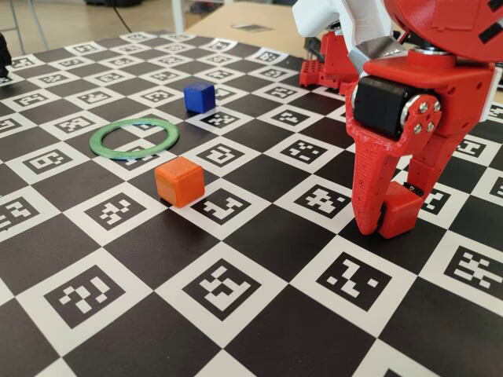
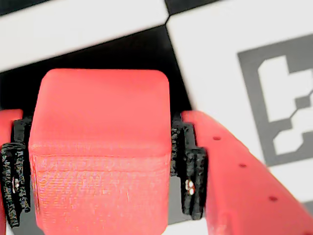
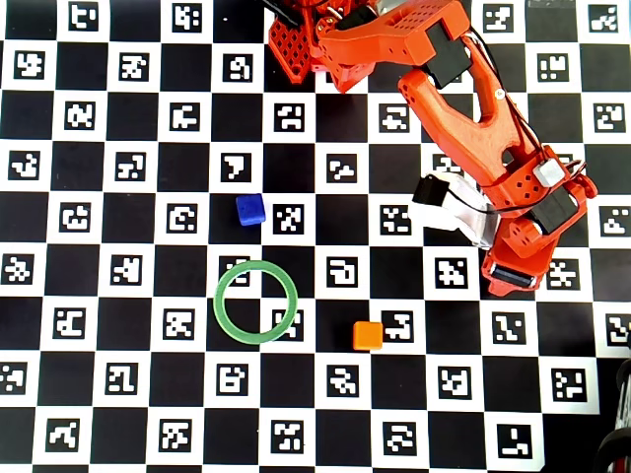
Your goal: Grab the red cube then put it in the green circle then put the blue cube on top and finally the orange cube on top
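Observation:
My red gripper [image 1: 389, 224] stands upright at the right of the board, shut on the red cube [image 1: 402, 210], which sits at board level. In the wrist view the red cube [image 2: 100, 147] fills the space between the black pads [image 2: 188, 166] of the gripper [image 2: 100, 196]. In the overhead view the gripper [image 3: 513, 276] hides the red cube. The green circle [image 1: 95, 141] lies flat and empty at the left; it also shows in the overhead view [image 3: 217, 302]. The blue cube [image 1: 199, 97] [image 3: 250, 209] sits behind it. The orange cube [image 1: 179, 181] [image 3: 368, 335] sits between circle and gripper.
The checkerboard mat [image 1: 259, 236] with printed markers covers the table. The arm's red base [image 3: 296, 39] stands at the far edge. A white camera mount [image 3: 449, 207] sticks out from the wrist.

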Robot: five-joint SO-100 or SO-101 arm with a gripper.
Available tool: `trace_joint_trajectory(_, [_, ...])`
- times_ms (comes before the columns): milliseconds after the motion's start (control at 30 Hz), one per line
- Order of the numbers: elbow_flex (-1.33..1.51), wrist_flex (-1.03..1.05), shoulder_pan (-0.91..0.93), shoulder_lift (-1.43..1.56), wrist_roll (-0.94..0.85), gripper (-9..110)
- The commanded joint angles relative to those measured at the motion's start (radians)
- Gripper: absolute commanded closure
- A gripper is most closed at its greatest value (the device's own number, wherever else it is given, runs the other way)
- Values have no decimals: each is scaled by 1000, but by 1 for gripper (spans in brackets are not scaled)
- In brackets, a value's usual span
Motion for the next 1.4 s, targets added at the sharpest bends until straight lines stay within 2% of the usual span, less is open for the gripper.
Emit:
trace_joint_trajectory(0, [-112, 109, 26, 196, -130, 92])
trace_joint_trajectory(400, [-156, 405, 236, 431, -624, 93])
trace_joint_trajectory(933, [84, 400, 646, 523, -1094, 94])
trace_joint_trajectory(1200, [77, 328, 819, 505, -1230, 94])
trace_joint_trajectory(1367, [74, 278, 891, 468, -1255, 93])
